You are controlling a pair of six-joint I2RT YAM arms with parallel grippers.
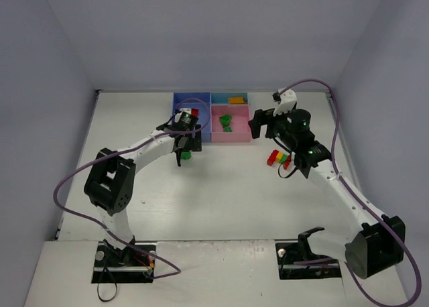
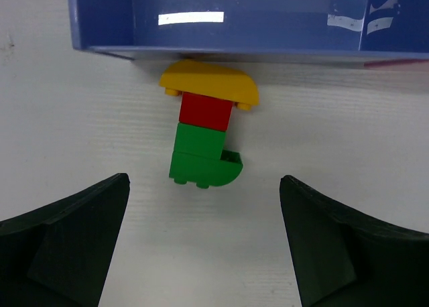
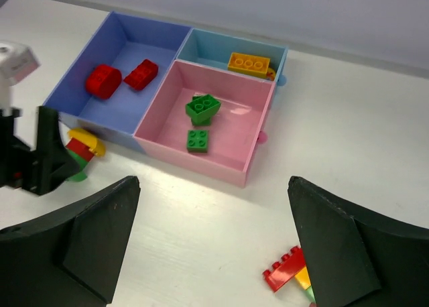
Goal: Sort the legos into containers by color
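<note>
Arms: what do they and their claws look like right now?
Left arm and right arm match: white links, black joint housings, a purple cable looping along each. Left claw and right claw each have two dark, wedge-shaped fingers.

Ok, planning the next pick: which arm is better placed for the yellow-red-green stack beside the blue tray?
Left arm: its open jaws point straight at the stack by the blue tray. The right arm sits across the table, open jaws nearer a different stack.
</note>
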